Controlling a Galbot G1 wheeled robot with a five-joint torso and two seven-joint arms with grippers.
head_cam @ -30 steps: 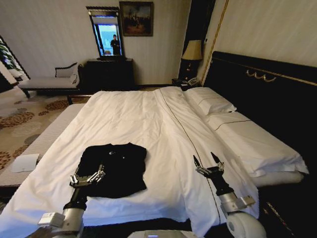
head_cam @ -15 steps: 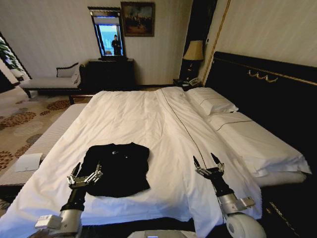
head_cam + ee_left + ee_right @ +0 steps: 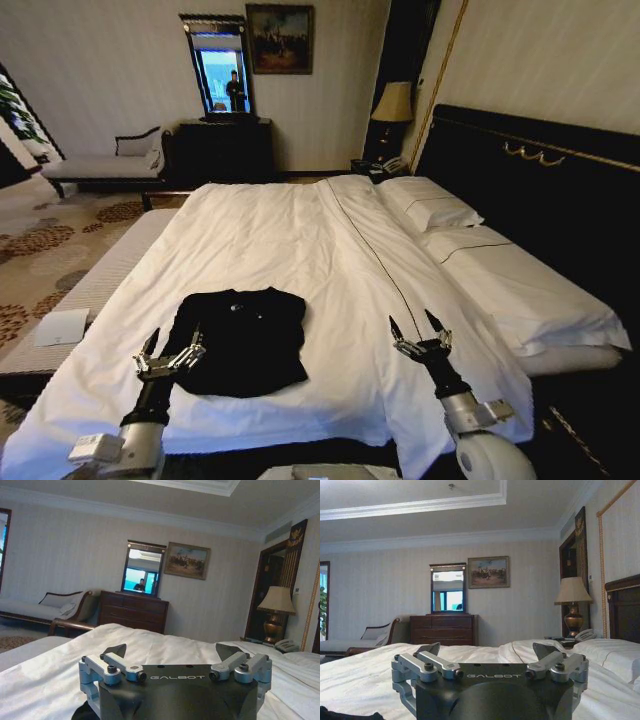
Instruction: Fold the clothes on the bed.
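- Black short-sleeved soft-fabric T-shirt [image 3: 238, 340]: lies flat on the white duvet, near the foot edge of the large double bed [image 3: 300, 250], on the side away from the pillows. Roughly squared outline, a few soft wrinkles, small pale marks near the collar; lettering not readable.
- Bed: white smooth duvet with a thin dark seam line running parallel to the headboard; light creasing all over. Tall dark wooden headboard [image 3: 540, 190] with gold trim line, glossy.
- Two white rectangular pillows [image 3: 430, 205] side by side against the headboard, far from the T-shirt.
- Left gripper [image 3: 170, 358]: grey metal linkages, black tapered fingers, spread apart, holding nothing. Hovers at the T-shirt's foot-side corner, over its edge; contact cannot be told. Left wrist view shows both black fingertips [image 3: 114, 651] apart above the duvet.
- Right gripper [image 3: 421, 338]: same build, fingers apart, empty. Sits over bare duvet just past the seam line, on the pillow side of the T-shirt, well apart from it.
- Around the bed: dark wood dresser [image 3: 222, 150] with upright mirror [image 3: 215, 68] and framed painting [image 3: 278, 24] on the striped wall beyond the far edge; pale chaise longue [image 3: 100, 165] beside the dresser; table lamp [image 3: 390, 105] with cream shade by the headboard; patterned carpet, white sheet of paper [image 3: 62, 327] on the bench alongside the bed.
- Nothing lies between either gripper and the T-shirt.
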